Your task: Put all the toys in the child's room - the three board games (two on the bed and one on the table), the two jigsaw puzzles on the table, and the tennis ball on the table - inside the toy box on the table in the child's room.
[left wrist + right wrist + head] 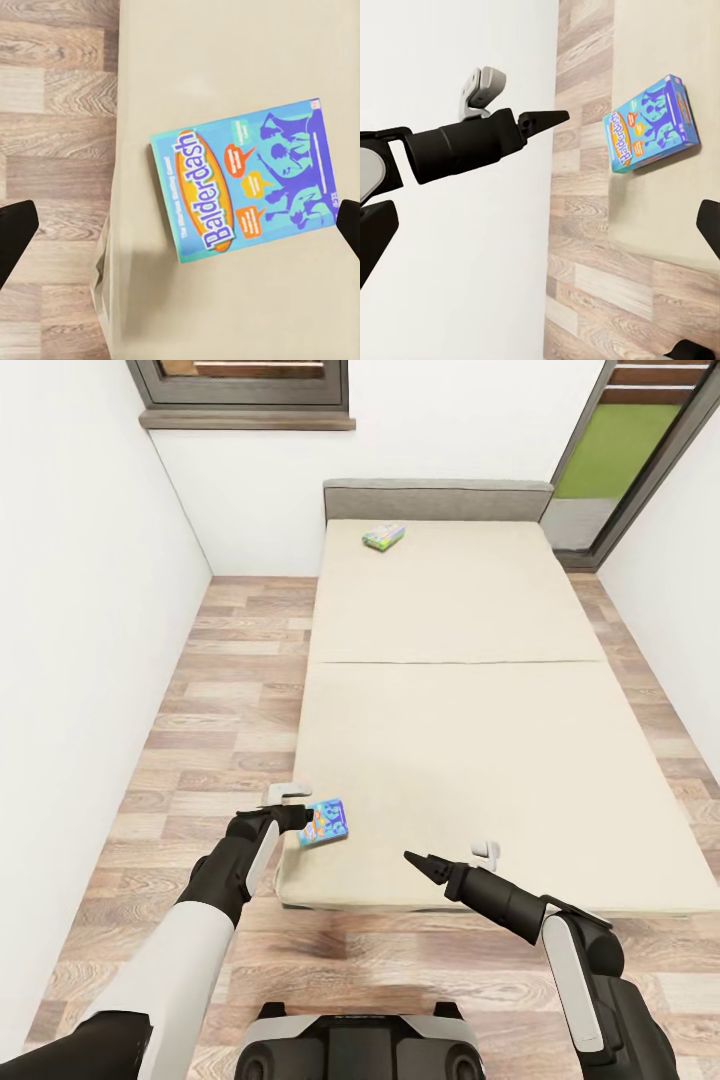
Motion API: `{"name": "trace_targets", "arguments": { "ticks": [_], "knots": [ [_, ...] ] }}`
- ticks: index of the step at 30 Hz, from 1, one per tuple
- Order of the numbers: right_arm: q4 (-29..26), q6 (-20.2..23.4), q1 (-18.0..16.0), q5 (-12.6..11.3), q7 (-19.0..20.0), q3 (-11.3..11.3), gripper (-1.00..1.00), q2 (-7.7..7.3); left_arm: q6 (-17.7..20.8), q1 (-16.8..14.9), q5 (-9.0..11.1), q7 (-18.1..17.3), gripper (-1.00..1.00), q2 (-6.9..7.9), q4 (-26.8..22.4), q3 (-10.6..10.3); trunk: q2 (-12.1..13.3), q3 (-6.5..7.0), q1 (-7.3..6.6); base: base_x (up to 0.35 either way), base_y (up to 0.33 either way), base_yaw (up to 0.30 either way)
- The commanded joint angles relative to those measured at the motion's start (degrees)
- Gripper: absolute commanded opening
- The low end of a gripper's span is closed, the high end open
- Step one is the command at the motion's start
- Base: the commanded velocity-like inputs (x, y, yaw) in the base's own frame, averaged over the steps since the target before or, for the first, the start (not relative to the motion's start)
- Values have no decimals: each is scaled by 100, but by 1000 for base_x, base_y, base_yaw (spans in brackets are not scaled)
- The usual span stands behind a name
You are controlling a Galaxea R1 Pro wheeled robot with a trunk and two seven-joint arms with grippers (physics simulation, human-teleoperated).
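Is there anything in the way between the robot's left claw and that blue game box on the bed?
Nothing visible. The left gripper hangs open right over the blue board game, which lies alone near the corner of the bed, with only bare mattress around it.

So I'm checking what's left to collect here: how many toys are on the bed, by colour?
Blue game: 1
White-green game: 1
Total on the bed: 2
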Motion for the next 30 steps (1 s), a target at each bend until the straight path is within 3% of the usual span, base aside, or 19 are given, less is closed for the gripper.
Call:
{"name": "trace_targets", "arguments": {
  "ticks": [1, 30],
  "knots": [
    [-2, 31, -3, -1, 21, -12, 100, 5, 30, -2, -2, 11, 100, -5, -8, 11, -8, -7, 3, 15, 0, 0],
    [7, 30, -5, 12, 16, -7, 100, 5, -33, -3, -9, 40, 100, -18, -9, 36, -8, -210, 3, 11, 0, 0]
  ]
}}
